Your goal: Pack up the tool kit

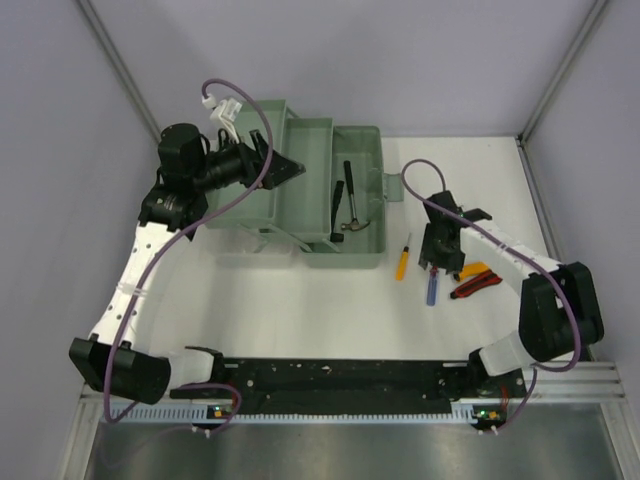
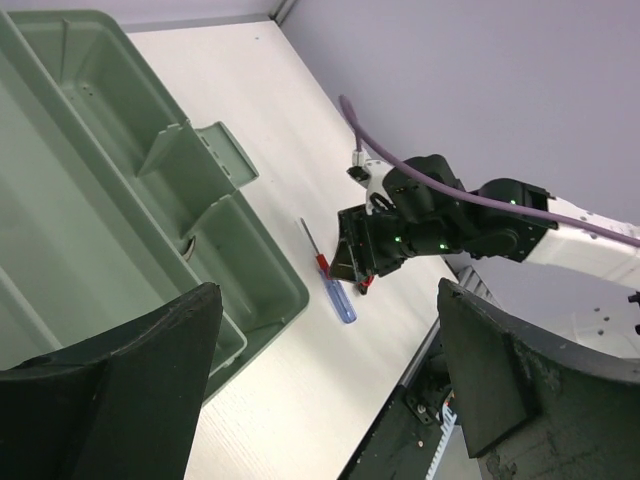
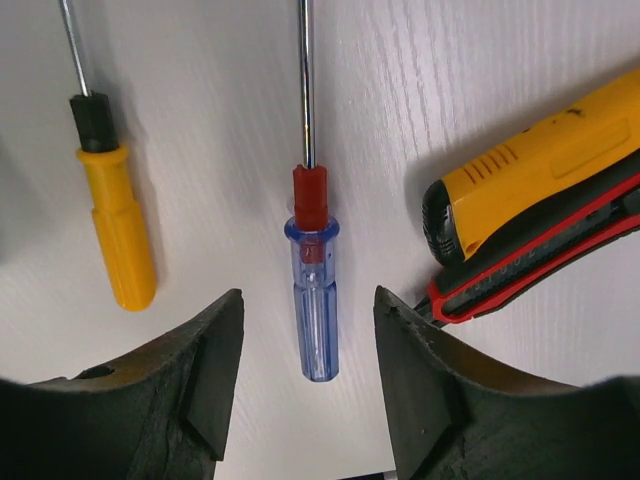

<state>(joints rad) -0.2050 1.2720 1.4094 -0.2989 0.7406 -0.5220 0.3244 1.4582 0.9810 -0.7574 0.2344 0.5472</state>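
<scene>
A green toolbox (image 1: 300,190) stands open at the back left, with a hammer (image 1: 347,200) in its right compartment. A blue-handled screwdriver (image 1: 431,285) lies on the table, a yellow-handled screwdriver (image 1: 402,260) to its left, and a yellow and a red-black tool (image 1: 476,281) to its right. My right gripper (image 1: 437,262) is open above the blue screwdriver (image 3: 313,300), one finger on each side of the handle. The yellow screwdriver (image 3: 118,235) and the yellow and red tools (image 3: 530,230) flank it. My left gripper (image 1: 285,165) is open and empty above the toolbox (image 2: 110,210).
The black rail (image 1: 340,380) with the arm bases runs along the near edge. Grey walls close the back and sides. The right arm (image 2: 450,225) shows in the left wrist view beside the blue screwdriver (image 2: 335,290).
</scene>
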